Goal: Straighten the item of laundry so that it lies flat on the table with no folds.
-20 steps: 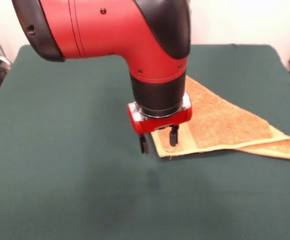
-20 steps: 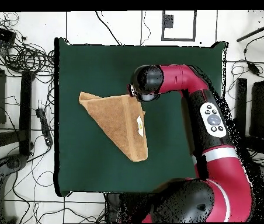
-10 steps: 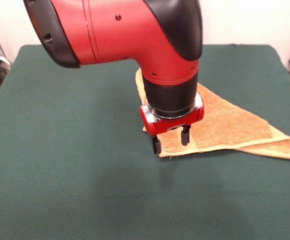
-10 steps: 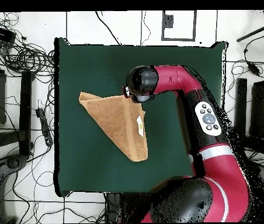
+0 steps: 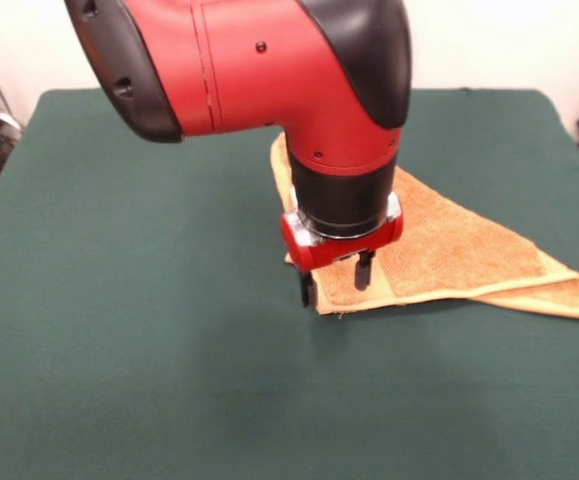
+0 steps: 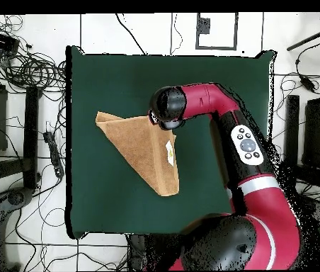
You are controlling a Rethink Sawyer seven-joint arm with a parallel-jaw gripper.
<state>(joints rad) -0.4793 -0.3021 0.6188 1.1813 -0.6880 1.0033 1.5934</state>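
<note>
So over the last second the arm (image 5: 269,70) slid sideways, and the gripper (image 5: 335,280) went from hanging just off the towel's (image 5: 449,250) corner to sitting right at it. A second ago one finger was out over bare table (image 5: 119,350); now one finger is at the very edge of the cloth and the other is over the pale hem strip. It looks a touch lower too. The towel itself hasn't budged at all, same shape in both views.

Fingers are parted, all the way open, nothing between them. I can't tell if the tips are actually touching the cloth yet.

The towel is on the right half of the table in the front view, folded over into a rough triangle, with a doubled layer showing along the near edge out to the far right point. From overhead the towel (image 6: 145,152) is left of the arm's wrist (image 6: 166,108), which covers one corner.

My read is it's lining up to pinch that corner and peel the top layer back, so the unfolding hasn't really started.

Writing: there's a small white tag (image 6: 169,151) on the towel in the overhead view, way too small to read. No brand marks I can make out on the arm either
</note>
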